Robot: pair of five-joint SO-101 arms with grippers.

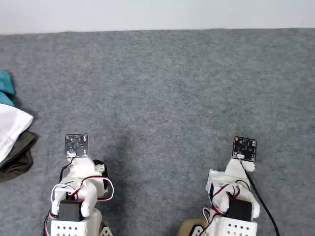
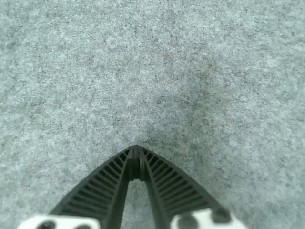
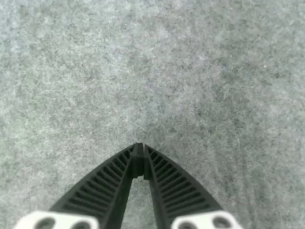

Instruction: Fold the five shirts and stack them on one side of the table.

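Observation:
A pile of shirts lies at the table's left edge: a teal shirt (image 1: 6,88) at the back, a white shirt (image 1: 11,128) in the middle and a dark olive shirt (image 1: 19,157) under it. Both arms sit folded at the near edge of the table. My left gripper (image 2: 137,151) is shut over bare grey felt, with nothing between its black ribbed fingers (image 2: 107,183). My right gripper (image 3: 139,148) is shut too, also over bare felt. In the high view the left arm (image 1: 78,182) is to the right of the shirt pile and the right arm (image 1: 236,187) stands far from it.
Grey felt (image 1: 167,88) covers the whole table. A pale wall runs along the far edge. A tan object (image 1: 189,227) peeks out beside the right arm's base.

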